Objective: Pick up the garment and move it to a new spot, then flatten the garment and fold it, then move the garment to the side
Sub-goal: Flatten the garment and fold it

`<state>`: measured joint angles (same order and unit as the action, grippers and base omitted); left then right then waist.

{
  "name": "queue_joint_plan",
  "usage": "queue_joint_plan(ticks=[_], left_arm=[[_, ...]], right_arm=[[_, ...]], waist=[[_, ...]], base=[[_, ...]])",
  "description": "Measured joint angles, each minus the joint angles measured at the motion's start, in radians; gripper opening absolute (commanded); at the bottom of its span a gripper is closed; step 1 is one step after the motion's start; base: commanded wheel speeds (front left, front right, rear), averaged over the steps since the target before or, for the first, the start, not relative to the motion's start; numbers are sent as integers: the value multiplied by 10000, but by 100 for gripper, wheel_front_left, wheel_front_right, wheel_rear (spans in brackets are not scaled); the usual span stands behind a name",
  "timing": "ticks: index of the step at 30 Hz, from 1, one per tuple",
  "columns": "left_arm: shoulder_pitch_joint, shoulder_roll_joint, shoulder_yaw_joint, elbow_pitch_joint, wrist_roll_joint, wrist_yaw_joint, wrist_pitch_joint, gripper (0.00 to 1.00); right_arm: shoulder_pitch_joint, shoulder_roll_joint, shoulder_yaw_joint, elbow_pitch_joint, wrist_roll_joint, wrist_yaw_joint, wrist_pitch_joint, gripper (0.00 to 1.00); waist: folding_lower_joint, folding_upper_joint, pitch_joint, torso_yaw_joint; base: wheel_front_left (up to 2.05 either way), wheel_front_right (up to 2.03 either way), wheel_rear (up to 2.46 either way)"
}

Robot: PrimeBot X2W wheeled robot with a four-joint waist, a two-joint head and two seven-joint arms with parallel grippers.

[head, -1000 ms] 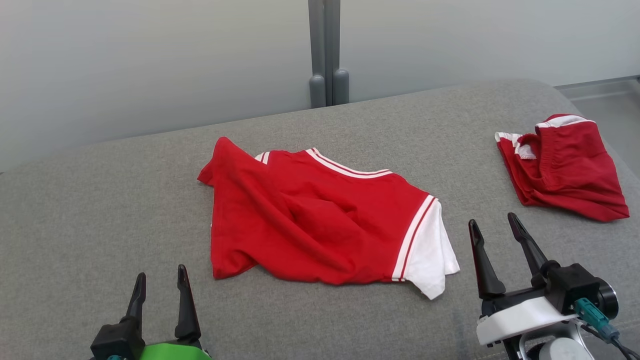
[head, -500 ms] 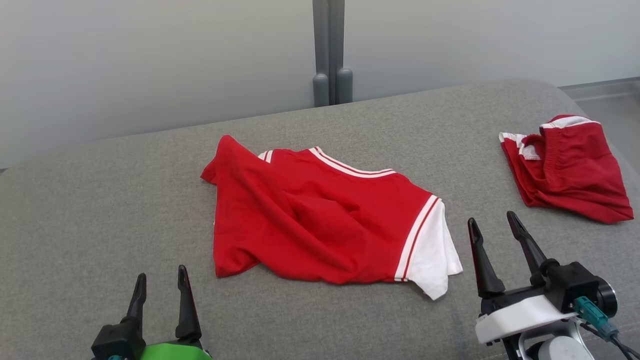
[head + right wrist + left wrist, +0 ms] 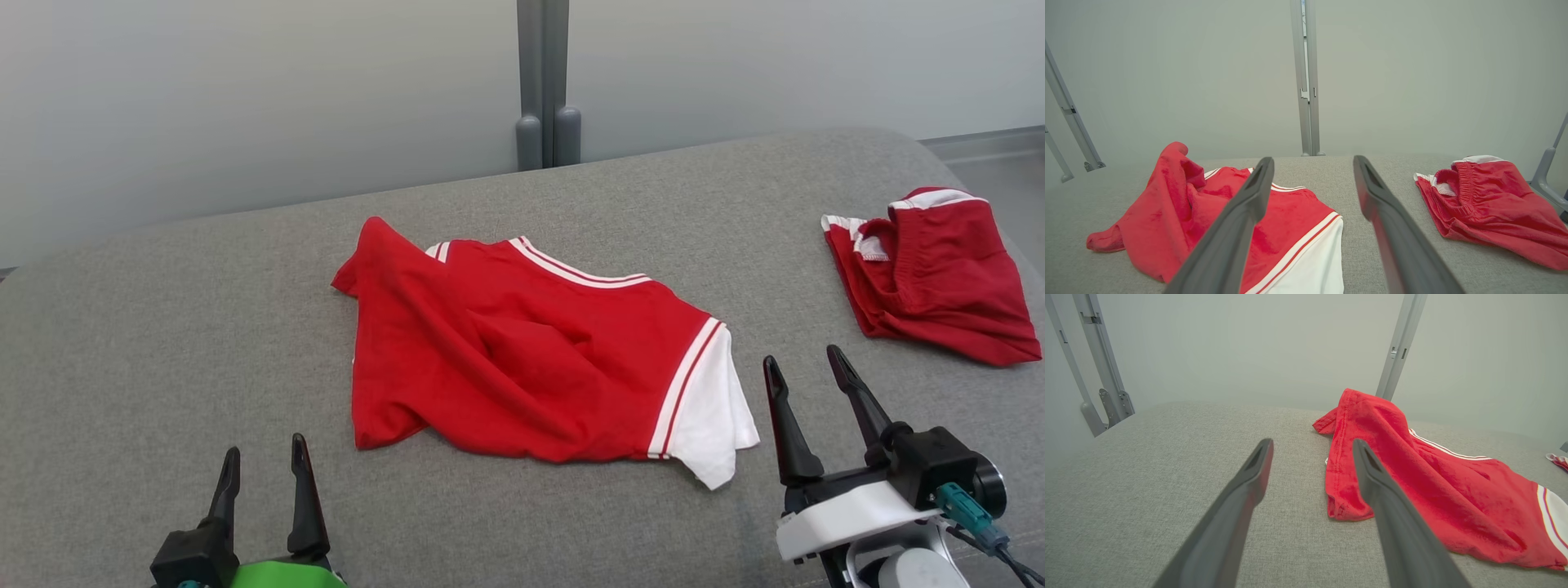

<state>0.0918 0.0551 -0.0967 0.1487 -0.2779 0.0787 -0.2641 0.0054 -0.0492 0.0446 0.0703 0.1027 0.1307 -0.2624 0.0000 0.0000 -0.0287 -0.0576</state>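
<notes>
head view: garment waiting, first pick-up not yet begun
only a slight camera drift since a moment ago, nothing moved. crumpled red garment (image 3: pixel 522 359) at the middle of the grey padded surface (image 3: pixel 163 343), untouched. left gripper (image 3: pixel 264 445) and right gripper (image 3: pixel 801 356) both apart, empty, at the near edge. second red garment (image 3: pixel 931 278) far right; pale wall (image 3: pixel 245 98), grey post (image 3: pixel 545 82) behind.

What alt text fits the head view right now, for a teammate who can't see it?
A crumpled red shirt with a white sleeve lies centred on a grey padded surface; a second red garment lies apart at far right. The left gripper and right gripper sit low, fingers open, empty.
</notes>
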Motion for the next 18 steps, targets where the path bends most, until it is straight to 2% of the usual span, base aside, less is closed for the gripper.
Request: queue_joint_plan(ticks=[6,13,18], left_arm=[[-11,-8,10,86,25,-38,0,100],[-27,-25,-119,115,65,-40,0,100],[-164,-36,-311,81,65,-38,0,100]], right_arm=[[0,0,-372,562,12,0,94,100],[-37,-4,-1030,1584,284,0,1262,100],[-551,2,-1210,2382,274,0,1584,100]], waist=[[0,0,55,36],[0,0,213,141],[0,0,447,246]], base=[[0,0,0],[0,0,0],[0,0,0]])
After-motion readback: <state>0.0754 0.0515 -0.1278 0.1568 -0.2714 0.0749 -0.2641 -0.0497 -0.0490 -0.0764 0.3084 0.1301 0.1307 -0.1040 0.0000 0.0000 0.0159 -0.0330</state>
